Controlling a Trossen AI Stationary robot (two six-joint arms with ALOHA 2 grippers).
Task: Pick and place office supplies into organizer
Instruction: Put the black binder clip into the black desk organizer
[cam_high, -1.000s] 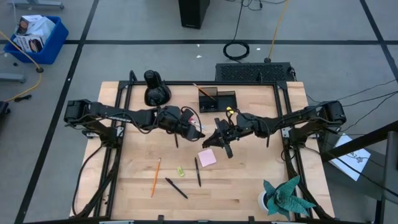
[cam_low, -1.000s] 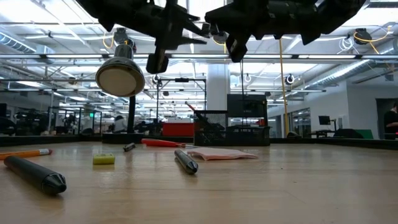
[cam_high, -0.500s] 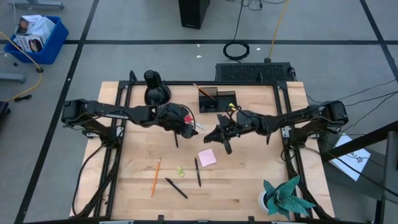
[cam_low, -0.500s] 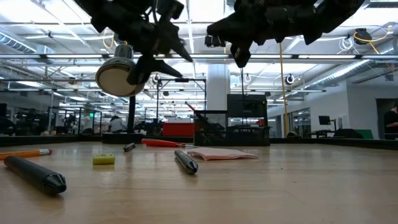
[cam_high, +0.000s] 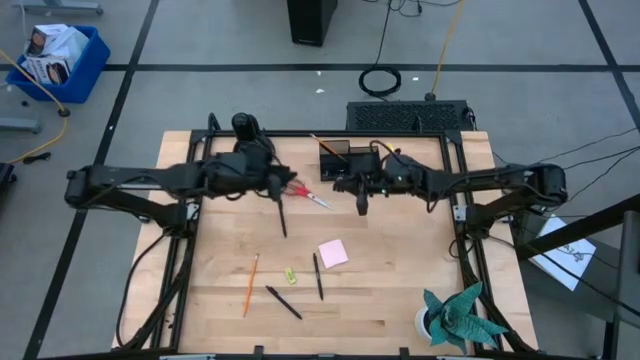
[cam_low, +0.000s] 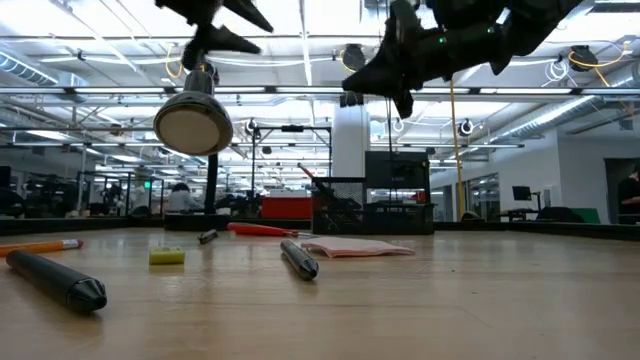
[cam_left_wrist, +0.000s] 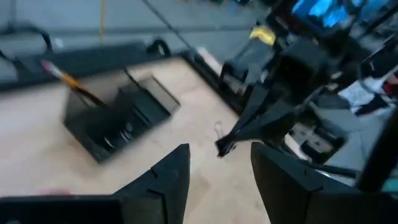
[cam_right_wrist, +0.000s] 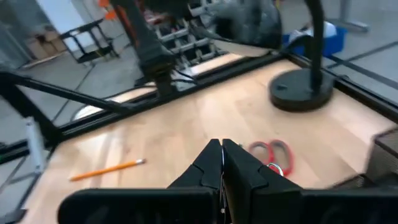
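Observation:
My right gripper (cam_high: 358, 189) hovers just on the near side of the black organizer (cam_high: 350, 160), shut on a small black binder clip. My left gripper (cam_high: 274, 184) is open and holds nothing. It is raised beside the red-handled scissors (cam_high: 308, 195), which lie flat on the table. A pen (cam_high: 281, 216) lies below it. The pink sticky-note pad (cam_high: 333, 252), two pens (cam_high: 317, 275) (cam_high: 283, 300), the orange pencil (cam_high: 250, 284) and a yellow-green bit (cam_high: 289, 274) lie flat toward the near edge. A pencil (cam_high: 329, 147) sticks up out of the organizer. My right gripper (cam_right_wrist: 222, 158) pinches the black binder clip between its two shut fingers; the fingers themselves hide the place of contact in the wrist view. The binder clip is lifted clear of the table, at the fingertips (cam_low: 400, 95).
A black lamp with a round base (cam_high: 252, 150) stands at the far edge, left of the organizer. A teal paper plant (cam_high: 460, 315) stands at the near right corner. Bare wood lies between the scissors and the organizer.
My right gripper has carried the binder clip from above the sticky-note pad toward the far edge, up to the organizer. My left gripper has risen and drawn back toward the far left, away from the scissors. The things on the table have stayed where they were.

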